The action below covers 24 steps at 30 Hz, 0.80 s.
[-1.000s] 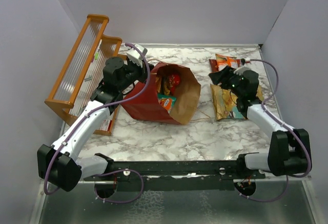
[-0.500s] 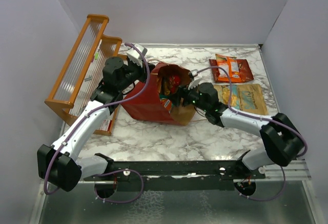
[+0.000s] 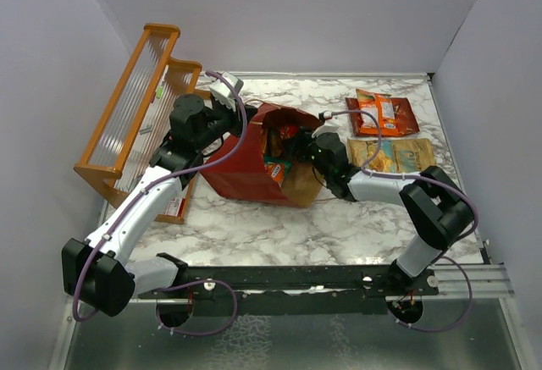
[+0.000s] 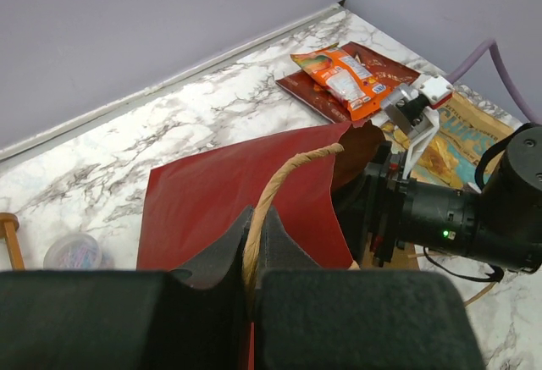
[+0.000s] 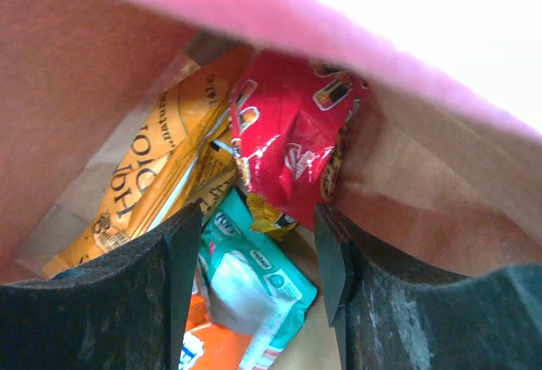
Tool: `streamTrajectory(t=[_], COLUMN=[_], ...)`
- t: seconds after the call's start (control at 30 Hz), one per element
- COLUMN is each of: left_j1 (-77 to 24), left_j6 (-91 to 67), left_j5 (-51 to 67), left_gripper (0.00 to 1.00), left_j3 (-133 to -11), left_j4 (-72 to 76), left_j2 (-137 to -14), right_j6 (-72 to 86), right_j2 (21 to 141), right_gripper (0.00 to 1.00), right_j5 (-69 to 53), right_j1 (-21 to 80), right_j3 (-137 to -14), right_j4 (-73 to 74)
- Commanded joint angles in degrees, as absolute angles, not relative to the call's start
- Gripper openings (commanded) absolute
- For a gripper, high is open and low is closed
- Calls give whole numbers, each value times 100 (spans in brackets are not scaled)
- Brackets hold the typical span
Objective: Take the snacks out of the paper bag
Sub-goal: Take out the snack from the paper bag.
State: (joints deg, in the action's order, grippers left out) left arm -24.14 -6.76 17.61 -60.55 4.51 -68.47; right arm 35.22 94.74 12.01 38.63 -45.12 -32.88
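Note:
The paper bag [image 3: 246, 167] lies on its side, dark red outside, brown inside, mouth facing right. My left gripper [image 3: 239, 121] is shut on its twine handle [image 4: 288, 175] at the bag's upper rim; the left wrist view shows its jaws [image 4: 251, 251] pinching the twine. My right gripper [image 3: 296, 146] is open inside the bag's mouth, holding nothing. Between its fingers [image 5: 258, 251] lie a small red packet [image 5: 288, 150], an orange-yellow chip bag [image 5: 152, 184], a teal packet [image 5: 254, 285] and an orange packet [image 5: 212, 349]. Outside, an orange packet [image 3: 381, 107] lies on a dark red Doritos bag [image 3: 402, 120].
A golden-yellow bag [image 3: 398, 157] lies on the table to the right, below the Doritos bag. An orange wooden rack [image 3: 135, 107] stands at the far left behind my left arm. Purple walls close in the back and both sides.
My right gripper has moved left from the packets at the right and into the bag's mouth. My left gripper has stayed shut on the handle.

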Motion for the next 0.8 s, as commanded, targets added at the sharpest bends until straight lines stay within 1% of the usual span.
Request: streamTrajectory(t=[0.0,0.07,0.13,0.17,0.23,0.37,0.43,0.53,0.6,0.77], left_j1=[-2435,-2443,-2460,-2461,-2469,-2485,-2493,-2498,-2511,-2505], left_j6=[-689,-685,-681,-685,-680,-686,-682,-681,-671,-650], left_j5=[1830,1820,1811,1806,1800,1800,1802,1790,1781,1730], left_gripper=[0,0,0,0,0,0,0,0,0,0], left_j3=[-6077,-6078,-6082,-6078,-6081,-6081,-6079,-6076,-6082,-6091], left_j4=[555,545,549,547,554,550,548,538,532,507], left_j2=[-6672,-6662,-6662,-6662,-6670,-6671,-6671,-6671,-6671,-6670], right_j6=[3794,3784,3782,3787,3732,3650,3613,3573,3547,3457], right_j2=[9807,9901,9970,10001,10071,10180,10225,10301,10316,10110], right_gripper=[54,52,46,46,46,54,54,49,45,20], right_j5=[1764,1880,1996,2031,2027,2069,2103,2111,2097,2029], right_j1=[3880,3876,3876,3876,3875,3874,3870,3863,3866,3867], right_j3=[-4802,-4872,-4940,-4967,-5049,-5204,-5250,-5332,-5371,-5324], right_j4=[-3492,-3503,-3485,-3496,-3524,-3478,-3501,-3500,-3479,-3425])
